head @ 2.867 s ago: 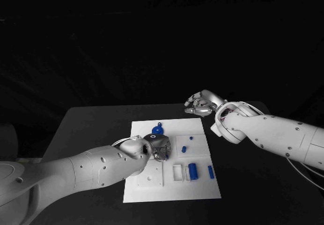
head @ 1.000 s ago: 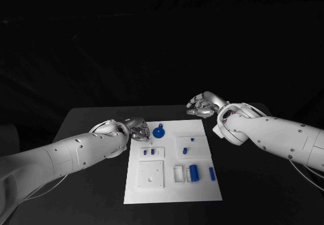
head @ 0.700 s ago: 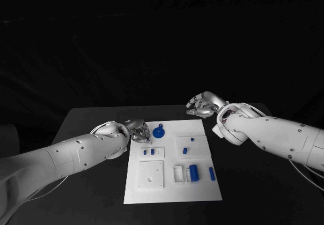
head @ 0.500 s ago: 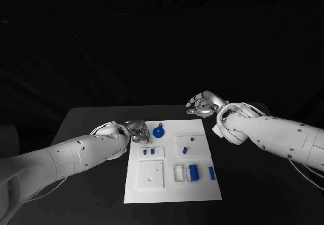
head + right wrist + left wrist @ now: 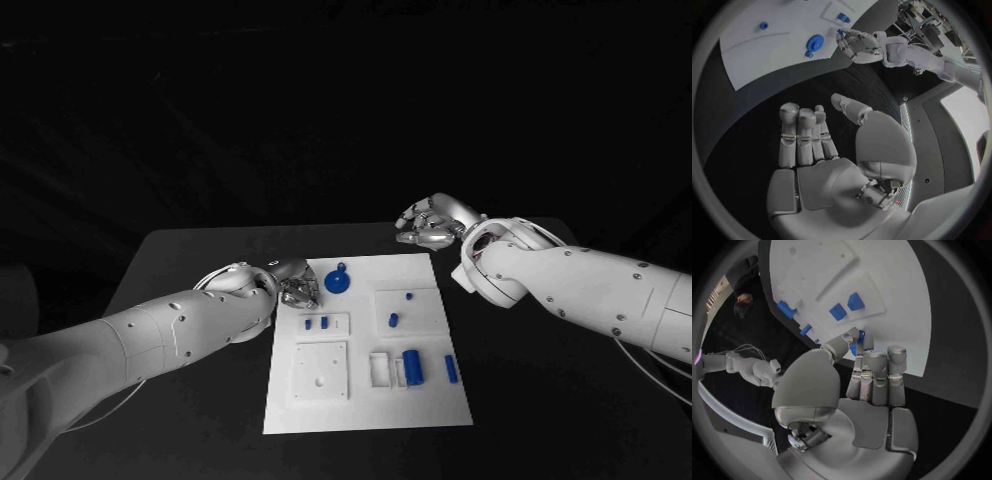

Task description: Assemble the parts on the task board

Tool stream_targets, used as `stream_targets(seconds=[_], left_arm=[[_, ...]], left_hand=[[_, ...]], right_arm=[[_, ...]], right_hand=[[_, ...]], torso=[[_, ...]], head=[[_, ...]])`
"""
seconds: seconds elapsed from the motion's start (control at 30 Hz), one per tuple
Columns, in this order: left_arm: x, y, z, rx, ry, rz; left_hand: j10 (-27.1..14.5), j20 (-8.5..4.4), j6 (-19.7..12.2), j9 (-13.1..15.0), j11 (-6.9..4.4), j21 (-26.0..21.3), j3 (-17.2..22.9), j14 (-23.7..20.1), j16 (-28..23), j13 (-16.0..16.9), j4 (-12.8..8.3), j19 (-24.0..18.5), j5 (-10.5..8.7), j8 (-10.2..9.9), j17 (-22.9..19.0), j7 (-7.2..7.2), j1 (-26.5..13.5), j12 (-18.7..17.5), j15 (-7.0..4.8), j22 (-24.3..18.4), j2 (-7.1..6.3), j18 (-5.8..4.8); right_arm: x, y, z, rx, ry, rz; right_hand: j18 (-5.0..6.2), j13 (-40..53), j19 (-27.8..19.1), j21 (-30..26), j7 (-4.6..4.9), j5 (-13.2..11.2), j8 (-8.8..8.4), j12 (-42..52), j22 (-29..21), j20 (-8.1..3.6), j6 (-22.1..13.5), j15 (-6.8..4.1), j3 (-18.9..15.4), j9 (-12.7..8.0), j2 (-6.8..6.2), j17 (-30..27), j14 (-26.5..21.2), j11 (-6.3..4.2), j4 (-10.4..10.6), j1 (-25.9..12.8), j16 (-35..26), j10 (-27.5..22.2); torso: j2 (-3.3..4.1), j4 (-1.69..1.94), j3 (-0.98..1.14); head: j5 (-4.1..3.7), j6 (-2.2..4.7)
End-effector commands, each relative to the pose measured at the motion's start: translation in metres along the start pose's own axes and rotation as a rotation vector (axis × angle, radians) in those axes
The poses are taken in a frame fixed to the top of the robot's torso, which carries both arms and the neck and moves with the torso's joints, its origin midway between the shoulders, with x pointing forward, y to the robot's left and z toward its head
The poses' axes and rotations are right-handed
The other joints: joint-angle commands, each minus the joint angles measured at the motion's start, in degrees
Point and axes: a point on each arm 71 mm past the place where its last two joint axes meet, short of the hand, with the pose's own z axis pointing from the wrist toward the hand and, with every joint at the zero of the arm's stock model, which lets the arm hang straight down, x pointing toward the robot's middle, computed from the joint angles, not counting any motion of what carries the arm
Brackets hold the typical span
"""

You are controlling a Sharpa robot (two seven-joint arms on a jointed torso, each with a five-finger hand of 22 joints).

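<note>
Head view: the white task board (image 5: 368, 400) carries small blue parts (image 5: 413, 367), a round one (image 5: 338, 282) near my left hand (image 5: 296, 282), fingers bent, pinching another. My right hand (image 5: 430, 222), spread, hovers beyond the board.

My left hand (image 5: 297, 283) holds a small blue part between thumb and bent index finger; my right hand (image 5: 430, 222) is raised, open-palmed, fingers loosely extended.

Black bench (image 5: 188, 260), spreading under and beyond left hand (image 5: 297, 282) and right hand (image 5: 430, 222) on all sides, dark surface running off toward the surrounding unlit room.
</note>
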Motion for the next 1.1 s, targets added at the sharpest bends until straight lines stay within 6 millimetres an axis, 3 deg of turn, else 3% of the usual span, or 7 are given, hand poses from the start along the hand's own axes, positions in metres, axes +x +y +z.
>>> stream_targets(seconds=[0.03,1.1], left_arm=[[0.004,-0.004,0.001,0.018,0.013,-0.004],[0.027,-0.009,0.006,-0.010,0.100,0.056]], left_hand=[[0.31,-0.48,0.31,0.05,0.12,0.20,0.25,0.13,0.23,0.10,0.01,0.01,0.22,0.35,-0.08,-0.09,-0.11,0.23,-0.26,0.45,0.50,6.23],[0.27,-0.58,0.19,0.02,0.15,0.21,0.33,0.06,0.21,0.07,-0.14,0.00,0.36,0.32,-0.12,-0.07,-0.18,0.07,-0.24,0.48,0.65,6.16]], right_arm=[[0.001,0.002,0.000,-0.011,0.011,-0.008],[0.002,0.003,0.001,-0.013,0.014,-0.009]], right_hand=[[3.95,-0.10,0.07,-0.28,0.32,0.27,0.18,0.09,0.06,0.04,0.02,-0.03,-0.01,0.09,0.47,-0.10,-0.17,-0.25,-0.48,0.01,0.19,0.16],[3.95,-0.23,0.10,-0.33,0.32,0.27,0.20,0.16,0.13,0.04,0.02,-0.04,0.00,0.12,0.51,-0.17,-0.18,-0.26,-0.52,0.03,0.24,0.16]], torso=[[0.02,0.00,-0.04],[0.00,-0.01,0.03]], head=[[-0.04,0.08],[-0.03,-0.05]])
